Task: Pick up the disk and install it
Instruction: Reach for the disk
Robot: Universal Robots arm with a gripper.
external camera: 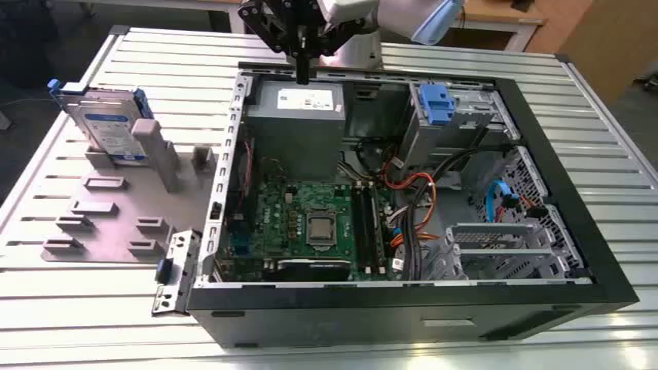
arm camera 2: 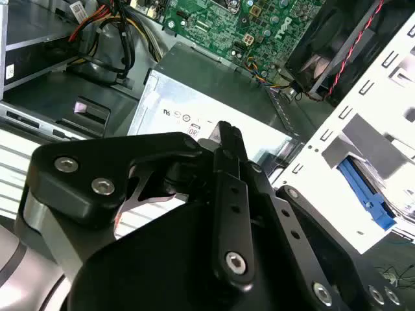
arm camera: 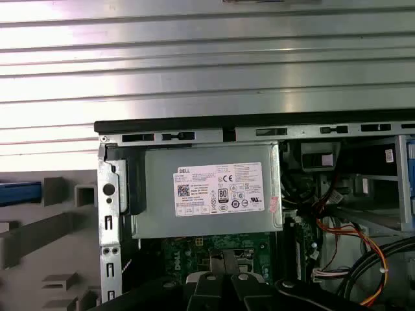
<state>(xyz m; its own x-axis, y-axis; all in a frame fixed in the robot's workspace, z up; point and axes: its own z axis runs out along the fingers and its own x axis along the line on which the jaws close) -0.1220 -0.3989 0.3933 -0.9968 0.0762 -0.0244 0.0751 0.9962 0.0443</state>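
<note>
One disk (external camera: 108, 123) upright, well apart from jaws.

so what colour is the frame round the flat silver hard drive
Blue plastic frame, best seen in the exterior view.

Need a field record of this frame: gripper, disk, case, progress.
gripper: fingers shut, holding nothing, above the grey box by the case rim
disk: upright in the grey rack on the table, at the exterior view's left, outside the case
case: open, circuit board exposed
blue tab: in a bay, to the exterior view's right of the grey box
progress: disk not yet picked up
</note>
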